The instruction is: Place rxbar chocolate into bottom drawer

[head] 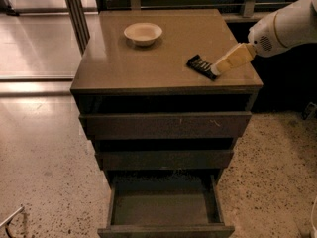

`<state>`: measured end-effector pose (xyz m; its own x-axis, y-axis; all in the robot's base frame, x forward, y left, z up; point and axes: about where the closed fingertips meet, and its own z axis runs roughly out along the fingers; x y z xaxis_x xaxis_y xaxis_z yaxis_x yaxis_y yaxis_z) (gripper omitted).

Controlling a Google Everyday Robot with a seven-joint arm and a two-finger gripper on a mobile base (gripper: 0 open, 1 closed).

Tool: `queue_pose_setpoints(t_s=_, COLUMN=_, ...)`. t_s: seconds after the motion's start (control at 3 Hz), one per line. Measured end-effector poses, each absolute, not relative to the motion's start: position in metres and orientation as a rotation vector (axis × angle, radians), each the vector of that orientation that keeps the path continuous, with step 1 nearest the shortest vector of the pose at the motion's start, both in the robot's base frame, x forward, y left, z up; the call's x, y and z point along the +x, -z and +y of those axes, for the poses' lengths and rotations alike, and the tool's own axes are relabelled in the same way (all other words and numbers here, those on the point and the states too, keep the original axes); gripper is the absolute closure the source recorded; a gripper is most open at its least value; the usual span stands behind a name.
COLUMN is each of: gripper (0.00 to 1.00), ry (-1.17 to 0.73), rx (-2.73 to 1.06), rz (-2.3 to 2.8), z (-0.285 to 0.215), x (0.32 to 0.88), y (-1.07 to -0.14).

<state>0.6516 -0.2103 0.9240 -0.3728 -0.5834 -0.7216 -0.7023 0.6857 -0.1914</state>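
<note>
The rxbar chocolate (200, 65), a small flat black wrapper with white lettering, lies on the cabinet top (148, 58) near its right front corner. My gripper (218, 68) comes in from the right on a white arm, its yellowish tip right at the bar's right end and partly over it. The bottom drawer (165, 208) is pulled out below, its olive-brown floor bare.
A round beige bowl (142, 33) stands at the back of the cabinet top. Two closed drawer fronts (166, 125) sit above the open drawer. Metal posts (75, 6) stand at the back left. Speckled floor surrounds the cabinet.
</note>
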Motion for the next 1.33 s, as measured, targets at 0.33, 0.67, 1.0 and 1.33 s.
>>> queue_pose_setpoints(t_s=0.33, gripper=0.0, ry=-0.157, rx=-0.942, rz=2.041, z=-0.212, x=0.666, y=-0.933)
queue_pose_setpoints(t_s=0.67, gripper=0.0, ry=-0.157, rx=-0.942, rz=2.041, z=-0.212, x=0.666, y=-0.933)
queue_pose_setpoints(t_s=1.0, gripper=0.0, ry=-0.196, rx=-0.92, rz=2.047, z=-0.212, x=0.674, y=-0.921)
queue_pose_setpoints(t_s=1.33, gripper=0.0, ry=-0.252, rx=-0.9, rz=2.05, z=-0.207, x=0.687, y=-0.908)
